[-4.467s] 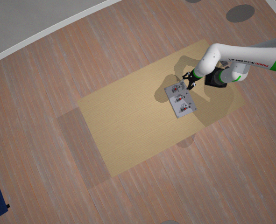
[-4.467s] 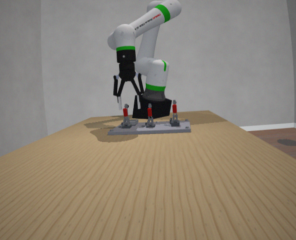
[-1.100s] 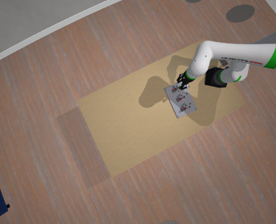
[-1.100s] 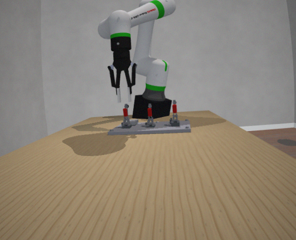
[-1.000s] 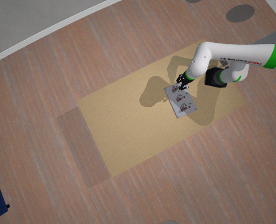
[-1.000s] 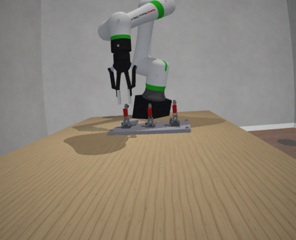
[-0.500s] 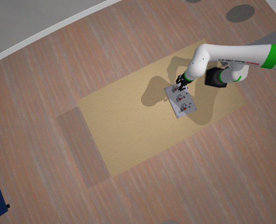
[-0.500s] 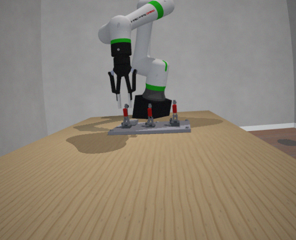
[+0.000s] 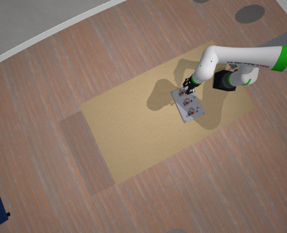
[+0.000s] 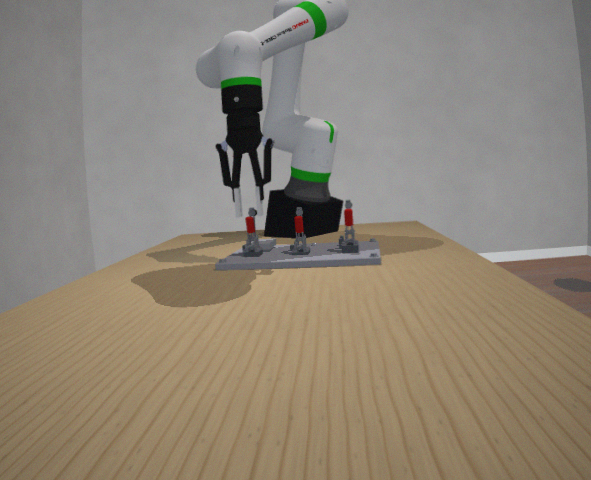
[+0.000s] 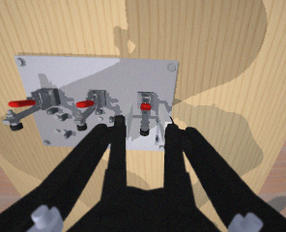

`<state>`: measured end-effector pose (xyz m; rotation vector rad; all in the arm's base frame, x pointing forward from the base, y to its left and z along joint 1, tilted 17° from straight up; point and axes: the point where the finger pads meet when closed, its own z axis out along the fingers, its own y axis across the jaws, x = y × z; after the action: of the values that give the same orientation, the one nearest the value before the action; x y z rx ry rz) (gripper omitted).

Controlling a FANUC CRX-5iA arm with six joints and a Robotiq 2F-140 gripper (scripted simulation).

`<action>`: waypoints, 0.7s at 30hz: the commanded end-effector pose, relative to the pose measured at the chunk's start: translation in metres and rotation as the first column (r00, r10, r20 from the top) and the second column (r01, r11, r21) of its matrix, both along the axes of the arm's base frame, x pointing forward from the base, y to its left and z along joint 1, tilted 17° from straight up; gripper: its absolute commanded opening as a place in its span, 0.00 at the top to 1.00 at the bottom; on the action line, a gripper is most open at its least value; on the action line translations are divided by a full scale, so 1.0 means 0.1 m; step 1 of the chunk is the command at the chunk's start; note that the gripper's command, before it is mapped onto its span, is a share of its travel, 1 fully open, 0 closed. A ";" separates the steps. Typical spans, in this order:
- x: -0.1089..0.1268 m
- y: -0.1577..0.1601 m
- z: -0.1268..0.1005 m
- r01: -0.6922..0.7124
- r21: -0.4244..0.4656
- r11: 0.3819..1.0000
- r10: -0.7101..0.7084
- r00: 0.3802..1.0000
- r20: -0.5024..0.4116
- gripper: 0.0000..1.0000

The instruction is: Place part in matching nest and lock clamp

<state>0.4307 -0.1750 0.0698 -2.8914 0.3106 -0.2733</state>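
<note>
The grey fixture plate (image 9: 188, 106) (image 10: 299, 256) (image 11: 97, 99) carries three toggle clamps with red handles, all standing upright in the exterior view. My gripper (image 10: 247, 206) (image 9: 186, 89) (image 11: 145, 110) points straight down, open and empty, with its fingertips just above and astride the end clamp's red handle (image 10: 250, 224) (image 11: 145, 106). A light grey block, which looks like the part (image 11: 148, 130) (image 10: 266, 242), lies in that clamp's nest. The clamp's black-tipped bar (image 11: 144, 131) is swung up. How the part sits on its pads I cannot tell.
The middle clamp (image 10: 299, 224) (image 11: 87, 103) and the far clamp (image 10: 348, 217) (image 11: 22, 102) stand on the same plate. The robot's black base (image 10: 303, 214) stands right behind the fixture. The wooden table (image 10: 285, 361) stretches wide in front.
</note>
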 end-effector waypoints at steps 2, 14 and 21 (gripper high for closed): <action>0.00 0.00 0.00 0.000 0.000 1.000 0.000 1.000 0.000 0.72; 0.05 0.04 -0.20 0.000 0.000 1.000 0.000 1.000 0.000 0.72; 0.07 0.07 -0.33 0.000 0.000 1.000 0.000 1.000 0.000 0.72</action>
<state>0.4370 -0.1689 0.0401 -2.8915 0.3107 -0.2729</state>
